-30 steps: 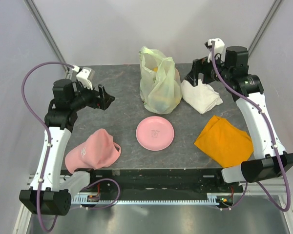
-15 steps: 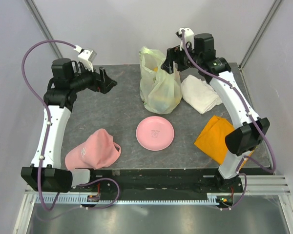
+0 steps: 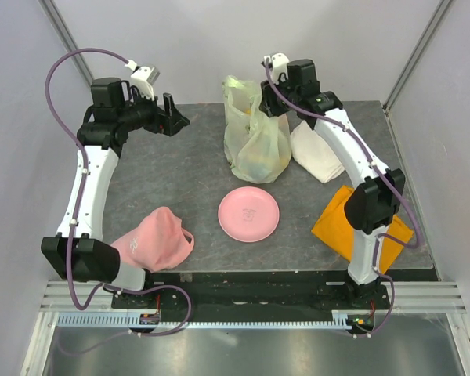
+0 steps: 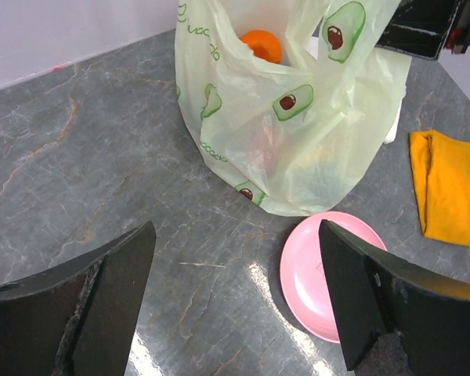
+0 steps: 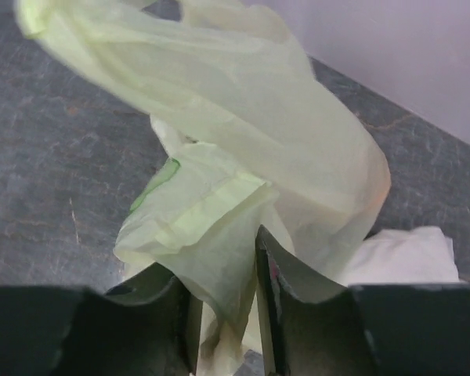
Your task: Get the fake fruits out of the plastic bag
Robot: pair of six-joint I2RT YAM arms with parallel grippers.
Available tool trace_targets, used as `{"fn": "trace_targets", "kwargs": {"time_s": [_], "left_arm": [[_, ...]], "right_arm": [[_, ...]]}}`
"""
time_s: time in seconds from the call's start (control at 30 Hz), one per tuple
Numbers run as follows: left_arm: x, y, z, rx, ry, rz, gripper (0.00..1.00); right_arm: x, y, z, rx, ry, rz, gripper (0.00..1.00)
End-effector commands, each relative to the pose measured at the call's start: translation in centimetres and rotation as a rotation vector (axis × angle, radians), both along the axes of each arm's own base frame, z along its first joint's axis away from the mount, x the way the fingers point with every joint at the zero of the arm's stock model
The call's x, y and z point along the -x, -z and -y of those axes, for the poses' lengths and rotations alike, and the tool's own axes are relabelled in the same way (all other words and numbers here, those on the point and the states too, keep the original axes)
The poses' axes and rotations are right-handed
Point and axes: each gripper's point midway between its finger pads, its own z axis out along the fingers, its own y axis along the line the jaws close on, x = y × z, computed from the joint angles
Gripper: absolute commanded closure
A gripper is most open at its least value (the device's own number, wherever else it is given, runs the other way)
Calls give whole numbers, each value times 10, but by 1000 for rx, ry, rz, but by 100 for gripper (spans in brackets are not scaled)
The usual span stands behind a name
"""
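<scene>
The plastic bag [image 3: 254,145] stands at the back middle of the table, pale yellow-green with avocado prints. An orange fake fruit [image 4: 260,45] shows at its open mouth; other fruits are only dim shapes through the film [image 3: 258,163]. My right gripper [image 3: 268,100] is at the bag's upper right rim. In the right wrist view its fingers [image 5: 223,286] pinch a bunched fold of the bag [image 5: 243,141]. My left gripper [image 3: 172,121] hangs open to the left of the bag, apart from it. Nothing lies between its fingers [image 4: 235,227], only the tabletop below.
A pink round plate [image 3: 249,215] lies in front of the bag. There is a pink cap [image 3: 153,241] at the front left. A white folded cloth [image 3: 321,157] sits right of the bag, and an orange cloth [image 3: 359,223] at the front right.
The right arm swung left from above the white cloth to the bag's rim and closed its fingers on the film. The left arm rose and moved back a little, staying open.
</scene>
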Motion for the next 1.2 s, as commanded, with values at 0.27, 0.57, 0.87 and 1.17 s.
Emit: {"fn": "trace_targets", "kwargs": {"time_s": [0.27, 0.57, 0.87, 1.17], "left_arm": [[3, -24, 13, 64, 18, 69, 1], [-56, -10, 40, -203, 104, 230, 1], [-35, -22, 42, -193, 147, 228, 1], [23, 22, 41, -454, 373, 279, 1]], "right_arm": [[209, -34, -149, 93, -732, 127, 93], [250, 29, -48, 273, -601, 30, 82], [221, 33, -36, 273, -542, 27, 77], [220, 31, -37, 242, -535, 5, 76]]}}
